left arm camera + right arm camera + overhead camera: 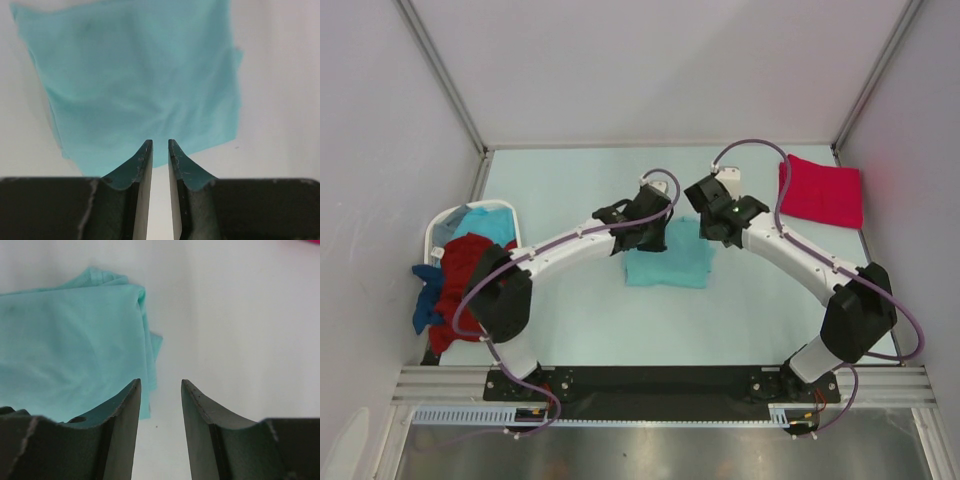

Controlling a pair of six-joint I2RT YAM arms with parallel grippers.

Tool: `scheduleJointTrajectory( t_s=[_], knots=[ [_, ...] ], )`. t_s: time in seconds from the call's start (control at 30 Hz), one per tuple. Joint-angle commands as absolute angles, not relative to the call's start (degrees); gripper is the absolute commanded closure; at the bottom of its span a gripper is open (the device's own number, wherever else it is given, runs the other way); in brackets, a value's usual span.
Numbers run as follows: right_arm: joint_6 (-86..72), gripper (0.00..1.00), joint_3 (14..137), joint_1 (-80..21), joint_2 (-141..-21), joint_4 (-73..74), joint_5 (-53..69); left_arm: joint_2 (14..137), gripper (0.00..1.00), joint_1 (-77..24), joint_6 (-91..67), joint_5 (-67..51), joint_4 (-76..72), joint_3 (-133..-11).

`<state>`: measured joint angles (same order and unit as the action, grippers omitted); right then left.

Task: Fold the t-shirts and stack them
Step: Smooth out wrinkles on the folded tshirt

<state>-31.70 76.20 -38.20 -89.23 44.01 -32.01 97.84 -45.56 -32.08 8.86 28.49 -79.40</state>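
The teal t-shirt [670, 262] is soft, matt, faintly creased cloth on a smooth pale matt desk [570, 190]; the left tool [160, 146] and right tool [161, 385] look like dark, scuffed plastic.

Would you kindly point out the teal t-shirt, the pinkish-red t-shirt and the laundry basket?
teal t-shirt [670, 265]: top view, bare middle of the folded cloth.
pinkish-red t-shirt [822, 193]: top view, centre of the folded cloth.
laundry basket [480, 204]: top view, far white rim.

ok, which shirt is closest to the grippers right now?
The light teal t-shirt, folded flat at mid-table. The pinkish-red t-shirt lies folded at the far right; the dark red t-shirt and blue t-shirt are heaped at the white basket, left.
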Motion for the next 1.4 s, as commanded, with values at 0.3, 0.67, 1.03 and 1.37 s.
scheduleJointTrajectory(
  t_s=[0.3, 0.67, 1.03, 1.37],
  knots=[
    [-29.44, 0.56, 76.55, -34.72, -87.89, 40.78, -30.32, 98.08, 0.76, -45.26, -33.57, 6.42, 25.23, -72.25],
    [-30.06, 0.57, 75.5, -34.72, -87.46, 40.96, -30.15, 102.3, 0.76, -45.26, -36.3, 1.85, 19.96, -64.69],
    [-30.06, 0.57, 73.39, -34.72, -85.08, 41.48, -30.41, 104.51, 0.77, -45.17, -37.62, -0.8, 16.61, -60.73],
    [-29.8, 0.56, 74.0, -34.72, -85.34, 40.61, -29.44, 92.99, 0.76, -45.97, -33.05, 10.02, 25.49, -71.53]
  ],
)
